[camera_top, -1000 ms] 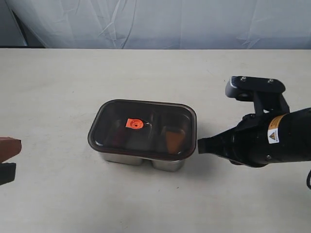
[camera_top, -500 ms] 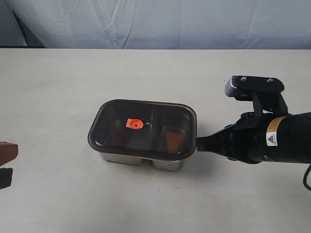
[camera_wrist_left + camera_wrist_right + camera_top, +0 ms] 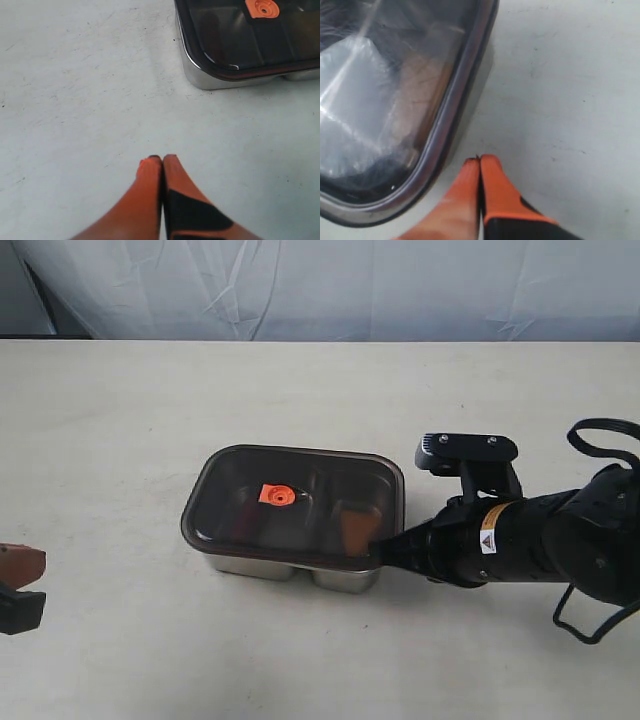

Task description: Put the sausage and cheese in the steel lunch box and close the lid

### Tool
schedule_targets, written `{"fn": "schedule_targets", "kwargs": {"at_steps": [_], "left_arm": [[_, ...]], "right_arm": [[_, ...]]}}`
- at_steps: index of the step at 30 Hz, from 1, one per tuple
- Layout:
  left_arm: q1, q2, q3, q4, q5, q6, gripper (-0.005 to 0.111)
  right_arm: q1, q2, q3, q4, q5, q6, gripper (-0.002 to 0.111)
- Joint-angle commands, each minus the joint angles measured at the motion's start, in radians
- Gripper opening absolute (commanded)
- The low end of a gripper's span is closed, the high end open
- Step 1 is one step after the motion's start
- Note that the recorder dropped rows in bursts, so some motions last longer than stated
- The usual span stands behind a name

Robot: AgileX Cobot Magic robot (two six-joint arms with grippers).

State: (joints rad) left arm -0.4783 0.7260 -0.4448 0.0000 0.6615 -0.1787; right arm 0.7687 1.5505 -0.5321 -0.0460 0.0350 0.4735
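The steel lunch box [image 3: 262,567] stands mid-table with the dark translucent lid [image 3: 300,480] lying on it, orange valve tab [image 3: 277,496] upward. Through the lid the cheese [image 3: 355,526] shows as an orange wedge in the right compartment. The sausage is only a dim reddish shape [image 3: 255,527] in the left one. My right gripper [image 3: 379,549] is shut and empty, its tip at the lid's right front corner; the right wrist view shows its tip [image 3: 480,160] just off the lid rim [image 3: 454,112]. My left gripper [image 3: 38,586] is shut and empty at the far left, well away from the box [image 3: 200,80].
The pale tabletop [image 3: 120,420] spreads all round the box. A white cloth backdrop [image 3: 320,285] hangs behind the table's far edge. The right arm's black body [image 3: 540,540] and its cable loop lie over the table's right side.
My right gripper has slid left, from a short gap beside the box to the lid's right front corner. The left gripper has shifted slightly at the left edge. Box and lid have not moved.
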Motion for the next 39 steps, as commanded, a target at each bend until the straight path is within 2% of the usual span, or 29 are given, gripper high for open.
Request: {"fn": "schedule_targets", "kwargs": {"at_steps": [1,39], "left_arm": [[-0.003,0.002,0.005,0.000,-0.011,-0.004,0.000],[-0.003,0.002,0.005,-0.009,-0.028,-0.004,0.000]], "right_arm": [[0.000,0.004,-0.011,0.005,-0.025,0.001,-0.001],[0.002,0.001,-0.011,0.027,-0.029,-0.007,-0.001]]}}
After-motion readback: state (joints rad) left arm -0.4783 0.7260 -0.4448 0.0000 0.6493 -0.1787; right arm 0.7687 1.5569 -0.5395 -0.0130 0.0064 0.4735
